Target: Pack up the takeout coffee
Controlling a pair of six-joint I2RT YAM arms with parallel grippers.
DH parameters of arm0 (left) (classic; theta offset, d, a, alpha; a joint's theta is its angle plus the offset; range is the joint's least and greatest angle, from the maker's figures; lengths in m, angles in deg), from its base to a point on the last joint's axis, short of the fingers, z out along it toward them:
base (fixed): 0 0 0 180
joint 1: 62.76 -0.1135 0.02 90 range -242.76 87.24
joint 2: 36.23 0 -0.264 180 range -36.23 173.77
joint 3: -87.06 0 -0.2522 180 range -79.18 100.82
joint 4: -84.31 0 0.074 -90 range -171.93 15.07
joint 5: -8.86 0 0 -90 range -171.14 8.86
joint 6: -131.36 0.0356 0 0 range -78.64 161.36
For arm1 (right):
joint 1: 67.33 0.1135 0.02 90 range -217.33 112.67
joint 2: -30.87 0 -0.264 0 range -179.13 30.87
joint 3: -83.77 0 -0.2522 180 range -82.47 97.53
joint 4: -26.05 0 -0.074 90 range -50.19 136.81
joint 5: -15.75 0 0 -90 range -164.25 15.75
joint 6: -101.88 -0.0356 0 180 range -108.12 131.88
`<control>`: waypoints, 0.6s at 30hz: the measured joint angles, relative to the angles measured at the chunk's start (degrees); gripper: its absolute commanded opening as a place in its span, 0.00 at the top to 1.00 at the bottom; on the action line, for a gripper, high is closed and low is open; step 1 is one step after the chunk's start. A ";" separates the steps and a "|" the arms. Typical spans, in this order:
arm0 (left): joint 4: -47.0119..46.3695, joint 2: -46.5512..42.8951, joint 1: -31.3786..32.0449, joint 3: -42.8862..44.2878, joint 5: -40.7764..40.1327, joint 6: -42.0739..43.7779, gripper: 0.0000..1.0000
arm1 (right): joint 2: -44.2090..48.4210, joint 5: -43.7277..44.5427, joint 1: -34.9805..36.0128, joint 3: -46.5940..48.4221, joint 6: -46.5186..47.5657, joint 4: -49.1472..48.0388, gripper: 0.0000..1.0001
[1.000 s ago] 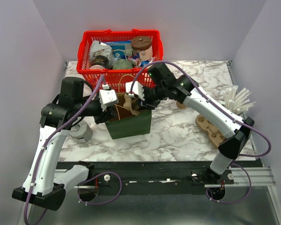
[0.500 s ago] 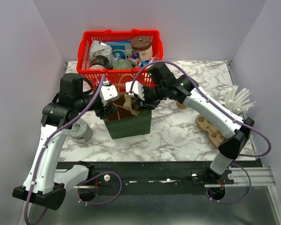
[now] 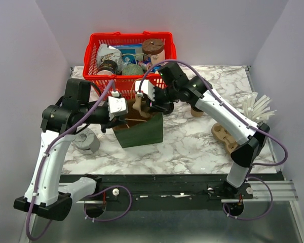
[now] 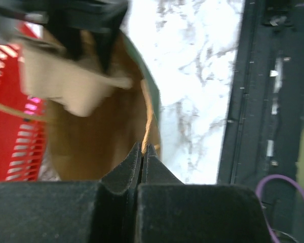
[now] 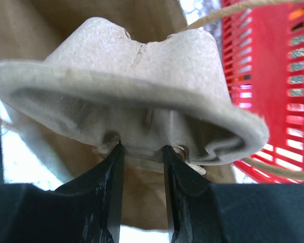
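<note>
The right pincer [image 5: 142, 149] is pinching the middle rib of the pulp cup carrier [image 5: 142, 86], hanging it over the mouth of the green paper bag [image 3: 142, 132]. The left pincer [image 4: 142, 148] is pressing together on the bag's twine handle. The carrier wants lowering level, steering clear of the twine handle [image 5: 213, 17]. The takeout coffee [image 3: 195, 112] seems to be sitting on the table [image 3: 192, 147], half hidden behind the right arm.

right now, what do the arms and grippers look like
The left arm and right arm have white shells, black joints, a purple cable along each, a white wrist camera block. The left gripper and right gripper have two black tapering fingers.
</note>
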 measured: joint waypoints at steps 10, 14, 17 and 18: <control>0.48 -1.31 4.31 -0.81 2.64 -3.98 1.00 | -1.07 -0.26 -1.16 4.48 1.44 2.75 1.00; -5.38 -1.46 8.52 -1.66 2.67 -8.63 1.00 | -2.25 -0.02 -0.28 5.90 4.39 5.31 0.99; -9.55 -1.88 10.56 -2.99 2.10 -11.91 1.00 | -4.13 0.83 0.48 7.26 7.10 8.02 1.00; -11.30 -2.10 11.02 -3.67 1.99 -12.55 0.99 | -4.59 1.20 0.61 7.28 7.91 8.85 0.99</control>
